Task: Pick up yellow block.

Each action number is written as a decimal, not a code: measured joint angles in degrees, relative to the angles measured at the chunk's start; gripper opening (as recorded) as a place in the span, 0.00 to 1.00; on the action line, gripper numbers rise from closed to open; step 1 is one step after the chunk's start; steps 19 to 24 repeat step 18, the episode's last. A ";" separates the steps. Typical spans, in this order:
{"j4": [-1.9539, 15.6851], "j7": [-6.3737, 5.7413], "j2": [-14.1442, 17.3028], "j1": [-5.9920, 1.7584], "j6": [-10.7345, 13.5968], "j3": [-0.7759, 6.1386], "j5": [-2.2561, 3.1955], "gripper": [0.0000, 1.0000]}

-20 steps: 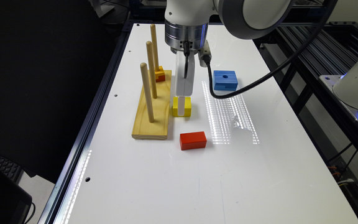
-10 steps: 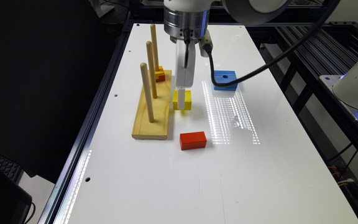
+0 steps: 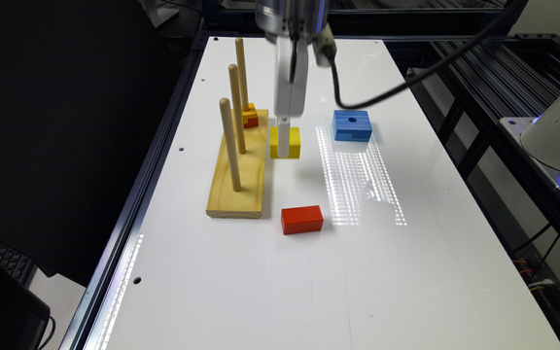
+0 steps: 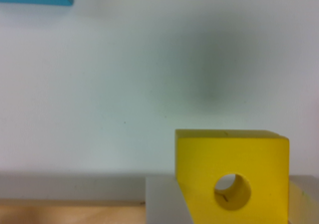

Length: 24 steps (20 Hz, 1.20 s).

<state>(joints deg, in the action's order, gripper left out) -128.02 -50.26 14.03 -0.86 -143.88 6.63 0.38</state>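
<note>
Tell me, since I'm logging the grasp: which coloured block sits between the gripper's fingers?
The yellow block with the round hole, beside the wooden peg base; the blue block and red block lie apart, untouched.

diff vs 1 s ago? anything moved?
The gripper has gone up with the bright yellow wooden block with the round hole clamped between its jaws; the block has left the white table and now hangs above it. The red rectangular block, blue block and wooden peg board stayed put.
</note>
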 joint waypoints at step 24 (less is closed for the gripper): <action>0.13 -0.01 -8.88 0.00 7.92 0.21 -0.05 0.00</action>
